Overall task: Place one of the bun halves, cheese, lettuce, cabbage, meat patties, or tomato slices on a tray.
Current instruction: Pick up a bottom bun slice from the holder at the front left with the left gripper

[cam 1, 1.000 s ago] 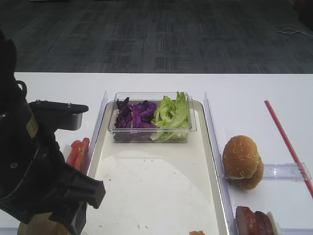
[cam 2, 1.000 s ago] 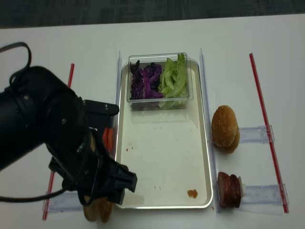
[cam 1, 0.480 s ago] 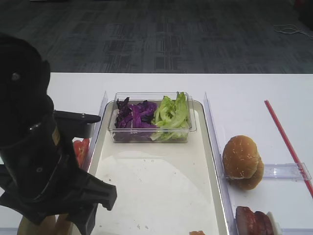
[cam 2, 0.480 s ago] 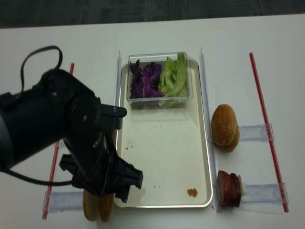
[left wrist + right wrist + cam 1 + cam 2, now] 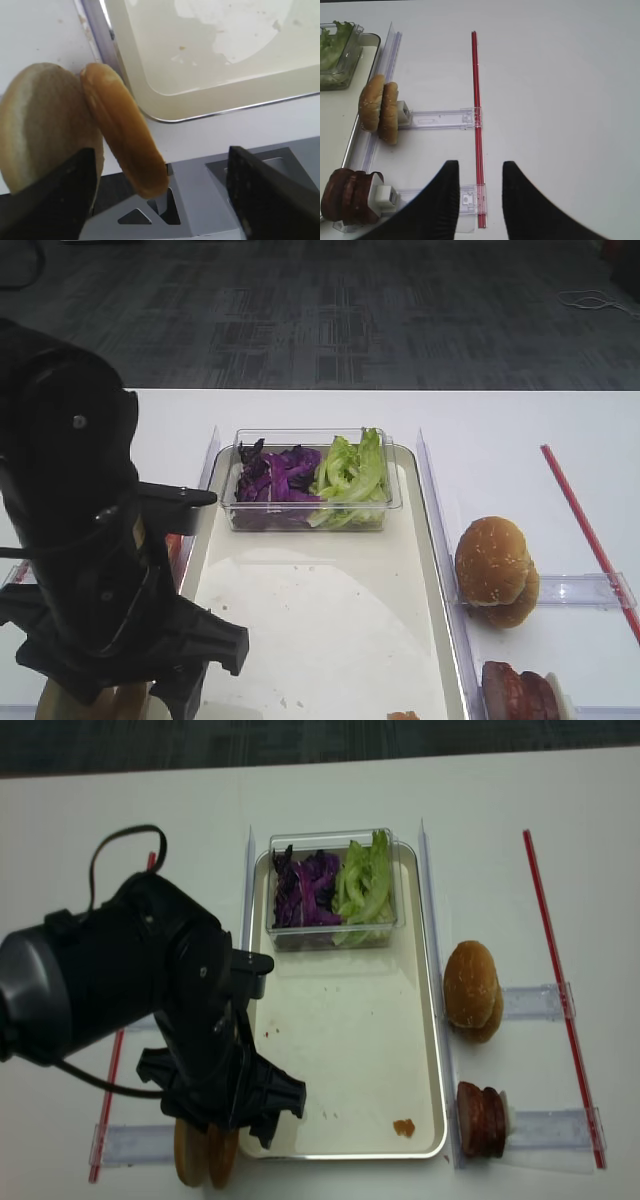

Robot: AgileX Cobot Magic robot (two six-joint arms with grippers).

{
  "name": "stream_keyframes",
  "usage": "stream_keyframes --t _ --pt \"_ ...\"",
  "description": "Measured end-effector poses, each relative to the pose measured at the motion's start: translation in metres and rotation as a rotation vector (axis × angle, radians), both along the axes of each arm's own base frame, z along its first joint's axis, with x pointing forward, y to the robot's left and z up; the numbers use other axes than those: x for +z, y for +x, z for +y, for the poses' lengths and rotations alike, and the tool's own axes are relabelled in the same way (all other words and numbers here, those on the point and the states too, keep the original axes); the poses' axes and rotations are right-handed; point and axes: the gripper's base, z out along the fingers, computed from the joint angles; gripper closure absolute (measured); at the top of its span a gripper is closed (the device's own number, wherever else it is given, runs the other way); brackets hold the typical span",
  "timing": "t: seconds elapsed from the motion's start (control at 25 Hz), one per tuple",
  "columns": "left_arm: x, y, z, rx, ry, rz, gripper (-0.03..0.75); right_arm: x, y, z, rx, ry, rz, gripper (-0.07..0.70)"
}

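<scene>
Bun halves (image 5: pixel 75 135), two flat rounds with pale cream faces and tan crust, stand on edge in a clear plastic holder just off the near left corner of the long cream-white tray (image 5: pixel 345 1050) with its silvery rim. We have the black left gripper (image 5: pixel 160 187) hanging over them, jaws spread wide and holding nothing, one finger on each side of the half nearer the tray. We judge this the approach to a pick. Next we would lower and centre on a single half, then close across its faces without dragging its neighbour. Our right gripper (image 5: pixel 480 195) sits parted and empty over the white table, beside the reddish-brown meat patties (image 5: pixel 350 195).
</scene>
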Motion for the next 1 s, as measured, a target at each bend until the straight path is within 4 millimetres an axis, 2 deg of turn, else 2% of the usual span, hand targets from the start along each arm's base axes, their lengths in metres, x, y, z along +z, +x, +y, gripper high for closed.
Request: stream_keyframes --t 0.24,0.72,1.0 --pt "-0.007 0.0032 -0.0002 0.014 0.035 0.005 0.242 0.0 0.0 0.0 0.0 0.0 0.0 0.386" --pt "-0.011 0.005 0.0008 0.024 0.07 0.012 0.52 0.0 0.0 0.0 0.0 0.0 0.0 0.386" --pt "-0.0095 0.0052 0.0063 0.016 0.134 0.014 0.593 0.0 0.0 0.0 0.0 0.0 0.0 0.386"
